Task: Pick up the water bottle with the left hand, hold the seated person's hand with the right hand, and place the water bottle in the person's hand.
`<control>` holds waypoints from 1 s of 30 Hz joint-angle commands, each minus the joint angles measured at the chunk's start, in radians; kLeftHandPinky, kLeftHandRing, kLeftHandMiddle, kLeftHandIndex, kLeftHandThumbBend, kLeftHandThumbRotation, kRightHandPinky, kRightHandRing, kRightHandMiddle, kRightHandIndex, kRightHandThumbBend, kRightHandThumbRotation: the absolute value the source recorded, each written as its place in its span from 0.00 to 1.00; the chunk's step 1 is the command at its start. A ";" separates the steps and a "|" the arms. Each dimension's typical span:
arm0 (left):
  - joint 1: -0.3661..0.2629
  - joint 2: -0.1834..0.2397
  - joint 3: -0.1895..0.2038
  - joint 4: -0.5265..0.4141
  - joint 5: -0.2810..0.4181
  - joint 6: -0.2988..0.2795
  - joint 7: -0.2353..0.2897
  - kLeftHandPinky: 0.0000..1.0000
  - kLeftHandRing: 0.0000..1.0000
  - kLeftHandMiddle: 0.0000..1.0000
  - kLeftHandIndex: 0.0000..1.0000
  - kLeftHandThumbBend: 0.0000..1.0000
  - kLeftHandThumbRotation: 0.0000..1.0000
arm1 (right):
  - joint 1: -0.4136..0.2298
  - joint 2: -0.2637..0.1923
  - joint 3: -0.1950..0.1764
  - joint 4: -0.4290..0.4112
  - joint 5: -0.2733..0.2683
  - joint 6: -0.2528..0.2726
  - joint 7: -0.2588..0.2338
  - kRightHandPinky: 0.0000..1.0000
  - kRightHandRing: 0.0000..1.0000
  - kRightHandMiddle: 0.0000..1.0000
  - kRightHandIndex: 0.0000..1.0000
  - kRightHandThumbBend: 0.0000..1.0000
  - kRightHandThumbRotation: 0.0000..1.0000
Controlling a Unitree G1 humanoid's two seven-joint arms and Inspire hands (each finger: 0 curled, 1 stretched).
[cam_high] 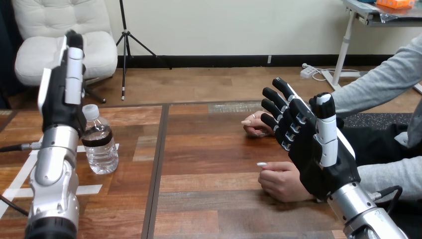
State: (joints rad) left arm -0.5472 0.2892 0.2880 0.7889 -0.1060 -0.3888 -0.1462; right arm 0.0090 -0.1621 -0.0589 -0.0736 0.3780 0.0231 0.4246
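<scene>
A clear plastic water bottle with a white cap and a dark label band (100,144) stands upright on the left part of the brown wooden worktop (214,164), beside strips of white tape (89,189) stuck to the surface. The left robot hand (62,99) is raised just left of the bottle, seen edge-on with its fingers straight and pointing upward, open and holding nothing; its lower edge overlaps the bottle's cap, and whether the two touch cannot be told. At the right side, the right robot hand (308,149) is lifted above the worktop with its fingers spread and only slightly bent and its thumb upright, open and closed round nothing. Two hands of the seated person rest on the worktop there: the person's farther hand (254,127) shows just beyond the robot's fingertips, and the person's nearer hand (281,181), loosely curled, lies just left of the robot's palm. Whether the right robot hand touches either cannot be told.
</scene>
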 commanded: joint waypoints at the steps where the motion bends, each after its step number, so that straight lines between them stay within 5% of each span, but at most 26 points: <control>1: -0.132 0.047 -0.022 0.072 0.033 -0.036 0.020 1.00 1.00 1.00 1.00 0.68 1.00 | -0.049 -0.008 -0.016 -0.044 0.011 -0.005 0.004 1.00 1.00 0.97 0.99 0.89 1.00; 30: -0.259 0.074 -0.044 0.340 0.076 -0.052 0.060 1.00 1.00 1.00 1.00 0.61 0.94 | -0.060 -0.005 -0.012 -0.043 0.008 0.001 -0.004 1.00 0.99 0.97 0.99 0.91 1.00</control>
State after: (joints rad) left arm -0.7131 0.3388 0.2510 1.0978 -0.0335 -0.4100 -0.0912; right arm 0.0084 -0.1618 -0.0584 -0.0737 0.3780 0.0236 0.4243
